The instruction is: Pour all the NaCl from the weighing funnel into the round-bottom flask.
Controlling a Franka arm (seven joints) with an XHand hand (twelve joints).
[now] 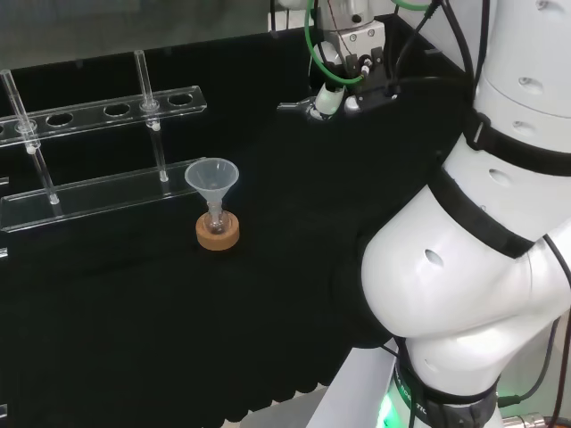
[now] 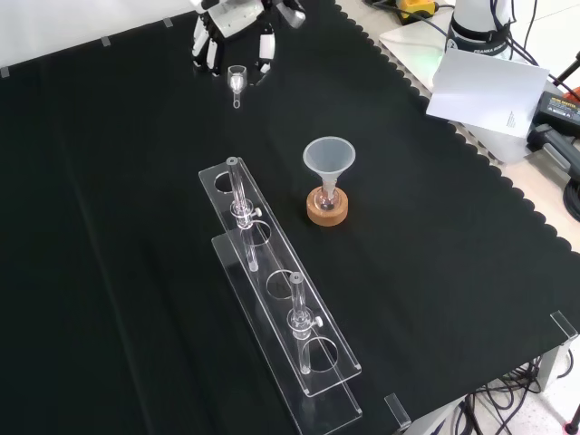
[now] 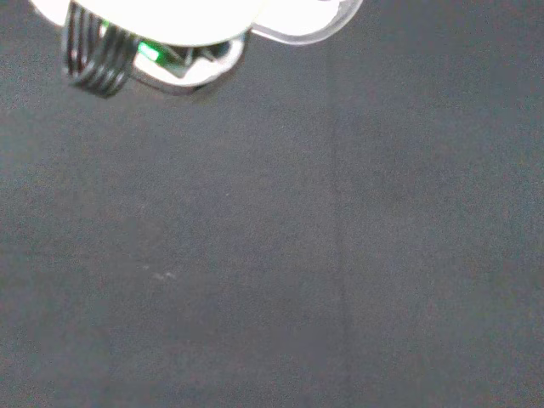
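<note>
Racks of clear plastic (image 2: 281, 317) stand nearest in the front view, two long tiers with round holes and thin upright posts, well apart from the job and best left undisturbed. Beyond them, near the middle of the surface (image 2: 109, 227), a cork ring (image 2: 326, 208) carries the small round-bottom flask (image 2: 328, 193), most of it hidden inside the ring, with a clear conical funnel (image 2: 329, 159) seated in its neck. That stack looks light and top-heavy, so a sideways knock would likely tip it; the pour should come from above without touching the cone's rim.

Farthest off in the front view, at the top edge, the hand (image 2: 234, 32) hangs above the cloth with its fingers (image 2: 265, 54) curled downward around a small clear piece, apparently the weighing funnel (image 2: 237, 80). Its bowl sits between the fingers and its narrow stem points sideways. Whether it holds salt cannot be told.

The piece is probably thin, light, smooth and brittle, so it would slip or crack rather than bend. Holding it at the bowl, as seems to be the case, leaves the stem free to aim into the cone.
</note>
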